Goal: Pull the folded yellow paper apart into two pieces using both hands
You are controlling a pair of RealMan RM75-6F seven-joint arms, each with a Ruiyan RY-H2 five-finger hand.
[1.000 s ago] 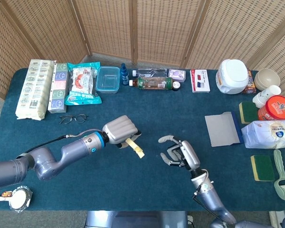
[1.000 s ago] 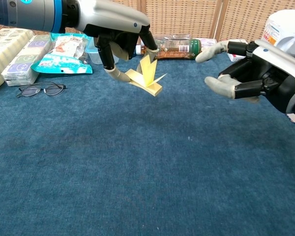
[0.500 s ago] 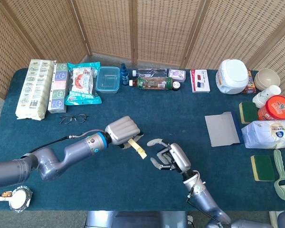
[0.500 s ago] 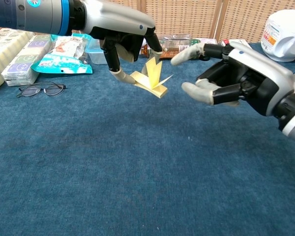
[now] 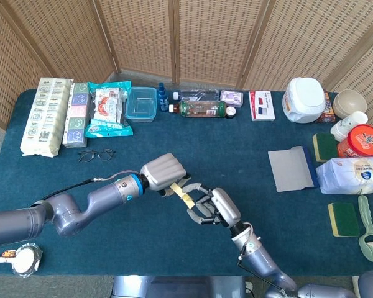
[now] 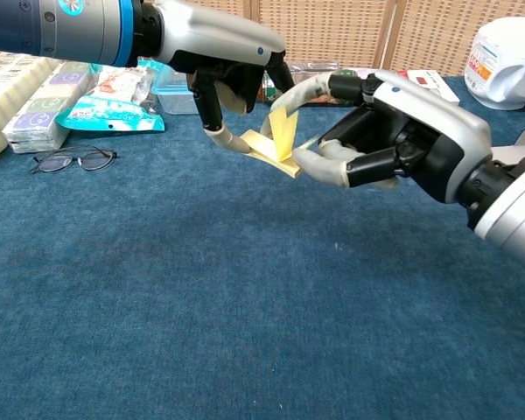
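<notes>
You are at the moment of taking the second grip, so get it firm before you pull. Your left hand (image 6: 219,66) holds the folded yellow paper (image 6: 276,144) up off the blue table (image 6: 245,306), pinching its near-left part between thumb and a finger, with the rest of the fingers curled over the top. Your right hand (image 6: 394,131) is at the paper's free side with its fingers (image 6: 328,166) apart: one reaches over the upright flap, another lies beside the right end, and they look to be touching the paper or just beside it. I cannot tell whether they press on it yet; judge it as not gripped.

Close the right thumb and finger onto the flap that sticks out toward you, well onto the sheet and not just on the tip, or it is likely to slip out when you draw away. Keep the left pinch tight and steady. Once both grips hold, move the hands apart along the line between them, level above the table, and avoid twisting, which could crumple the paper instead of parting it.

In the head view the paper (image 5: 182,195) shows as a narrow strip between the two hands, the left hand (image 5: 163,172) up and to the left of it, the right hand (image 5: 212,207) below and to the right, all near the table's middle front
</notes>
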